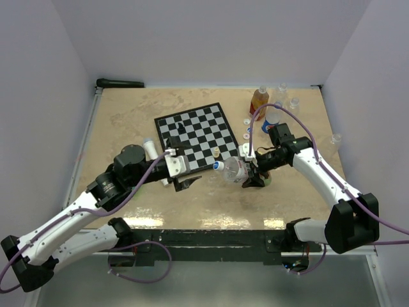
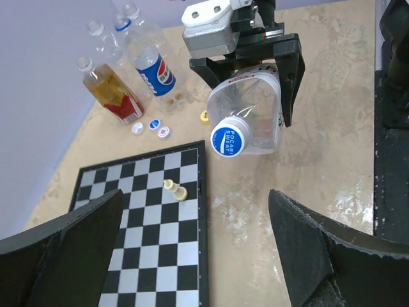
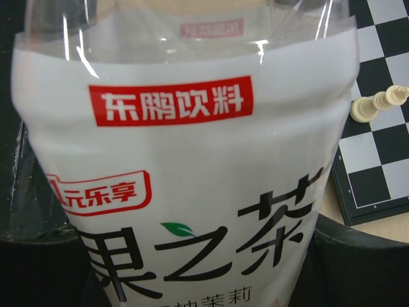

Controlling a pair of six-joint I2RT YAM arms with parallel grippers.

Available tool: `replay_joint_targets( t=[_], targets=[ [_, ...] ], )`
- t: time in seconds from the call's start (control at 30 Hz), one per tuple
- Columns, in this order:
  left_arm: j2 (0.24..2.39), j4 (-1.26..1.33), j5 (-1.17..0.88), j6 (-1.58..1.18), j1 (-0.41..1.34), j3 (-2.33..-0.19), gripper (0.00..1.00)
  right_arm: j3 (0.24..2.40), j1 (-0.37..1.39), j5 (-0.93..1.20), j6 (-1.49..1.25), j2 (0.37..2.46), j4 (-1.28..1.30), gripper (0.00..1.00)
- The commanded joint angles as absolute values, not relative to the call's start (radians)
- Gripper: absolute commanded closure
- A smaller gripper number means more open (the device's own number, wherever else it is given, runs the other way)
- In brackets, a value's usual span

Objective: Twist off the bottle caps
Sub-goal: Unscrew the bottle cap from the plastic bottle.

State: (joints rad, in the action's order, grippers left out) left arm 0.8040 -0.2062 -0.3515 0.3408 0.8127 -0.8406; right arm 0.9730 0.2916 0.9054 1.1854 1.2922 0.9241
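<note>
Now, right gripper (image 2: 246, 89) clamping bottle (image 2: 255, 121), cap (image 2: 229, 139) reading "POCARI SWEAT", left gripper (image 2: 197, 195) spread wide, Pepsi bottle (image 2: 156, 73) beyond

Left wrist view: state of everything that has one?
bottle: gripped sideways, off the table
blue cap: on the bottle, facing the left arm
right end effector: shut on bottle
left end effector: open, clear of the cap
Pepsi bottle: standing at the back
loose caps: off, lying on the table
white piece: standing upright on the chessboard
</note>
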Motion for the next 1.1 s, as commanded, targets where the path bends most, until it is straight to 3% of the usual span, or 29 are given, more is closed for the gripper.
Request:
replay_joint_targets(
  t=[0.0,0.33,1.07],
  targets=[
    [0.828,-0.097,-0.440,0.525,0.811,-0.845,0.00,0.974,0.290,0.910,1.201,1.292,0.933,0.82],
    [0.914,0.069,-0.554,0.483,0.808,-0.813,0.00,0.976,0.288,0.913,1.204,1.292,0.937,0.81],
    [1.000,0.120,-0.589,0.486,0.804,-0.839,0.00,0.977,0.290,0.913,1.210,1.295,0.942,0.82]
  ],
)
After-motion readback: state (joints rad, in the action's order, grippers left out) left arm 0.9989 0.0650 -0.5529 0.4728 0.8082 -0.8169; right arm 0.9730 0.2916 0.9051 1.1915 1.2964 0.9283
